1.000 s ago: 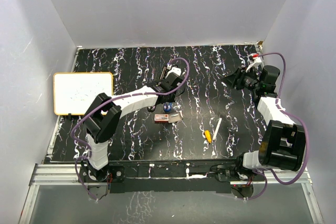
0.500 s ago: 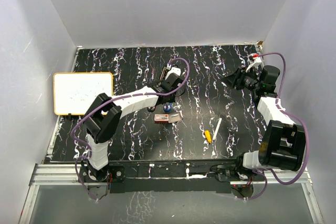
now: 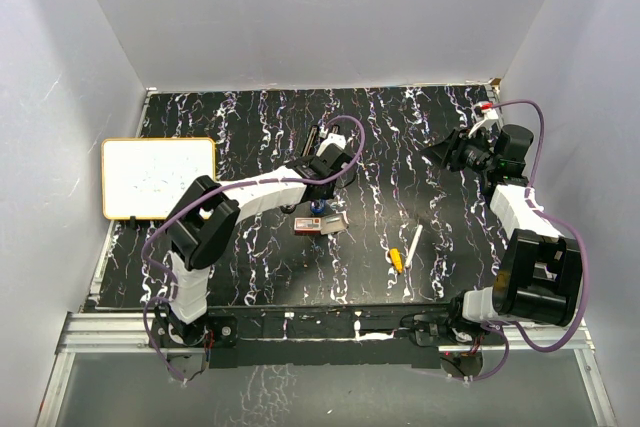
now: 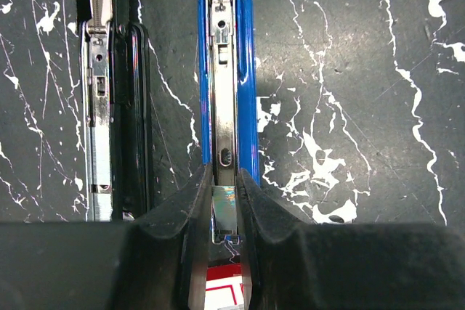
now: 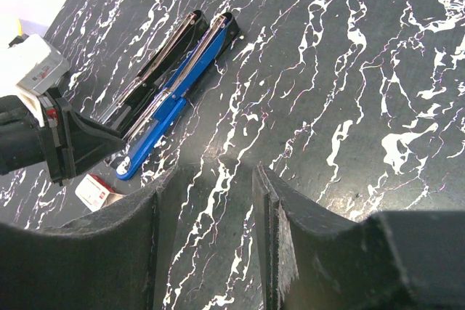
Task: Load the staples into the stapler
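Staples box point(image 3: 313, 225) lies flat on the black marbled table point(image 3: 240, 127), near the middle. It is a small red-and-white cardboard carton with a tan inner tray drawn out on its right side. In the left wrist view its red-and-white corner shows directly beneath the left gripper.

Count: one staples box, one white pen point(image 3: 412, 245), one yellow object beside it, two staplers, one whiteboard point(image 3: 158, 179), two arms. The pen lies to the right of the box, apart from it.

Left gripper point(image 4: 223, 179) is closed down to a narrow slit just beyond the box. Its fingers clamp a silvery strip point(image 4: 224, 212) in line with the metal channel of the blue stapler point(image 4: 224, 70). Whether that strip is loose staples or part of the stapler cannot be told. The blue stapler lies folded open, and the black stapler point(image 4: 116, 107) lies parallel just beside it, also open.

Right gripper point(image 5: 211, 179) hangs over bare table well to the right, fingers apart, holding and touching nothing.
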`<state>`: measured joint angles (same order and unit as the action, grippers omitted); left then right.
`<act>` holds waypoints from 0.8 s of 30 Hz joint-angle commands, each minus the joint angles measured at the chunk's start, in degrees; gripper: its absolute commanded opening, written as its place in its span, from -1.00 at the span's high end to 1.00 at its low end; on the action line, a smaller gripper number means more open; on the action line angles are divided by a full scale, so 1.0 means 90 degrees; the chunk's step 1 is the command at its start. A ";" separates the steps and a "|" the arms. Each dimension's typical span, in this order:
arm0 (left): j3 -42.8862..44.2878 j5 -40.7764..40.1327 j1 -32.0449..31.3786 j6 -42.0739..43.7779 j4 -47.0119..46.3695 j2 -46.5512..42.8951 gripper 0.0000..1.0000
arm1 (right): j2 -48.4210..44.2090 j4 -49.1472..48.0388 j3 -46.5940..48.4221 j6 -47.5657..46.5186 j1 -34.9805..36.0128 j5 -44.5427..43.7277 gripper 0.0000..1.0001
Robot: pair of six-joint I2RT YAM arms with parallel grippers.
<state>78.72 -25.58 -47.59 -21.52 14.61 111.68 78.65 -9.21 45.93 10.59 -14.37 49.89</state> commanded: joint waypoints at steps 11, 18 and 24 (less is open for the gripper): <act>0.0034 0.0055 -0.0056 0.0013 0.0160 -0.0124 0.97 | -0.0192 -0.0359 -0.0045 -0.0030 -0.0054 0.0103 0.09; -0.0116 0.0142 -0.0051 0.0019 0.0077 -0.0161 0.76 | -0.0187 -0.0368 -0.0054 -0.0025 -0.0063 0.0118 0.09; -0.0171 0.0248 -0.0054 0.0006 0.0047 -0.0210 0.62 | -0.0138 -0.0392 -0.0055 -0.0008 -0.0063 0.0129 0.08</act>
<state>78.19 -25.08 -47.75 -21.45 14.55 112.07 78.65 -9.23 45.82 10.59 -14.41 50.30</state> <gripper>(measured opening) 0.169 0.457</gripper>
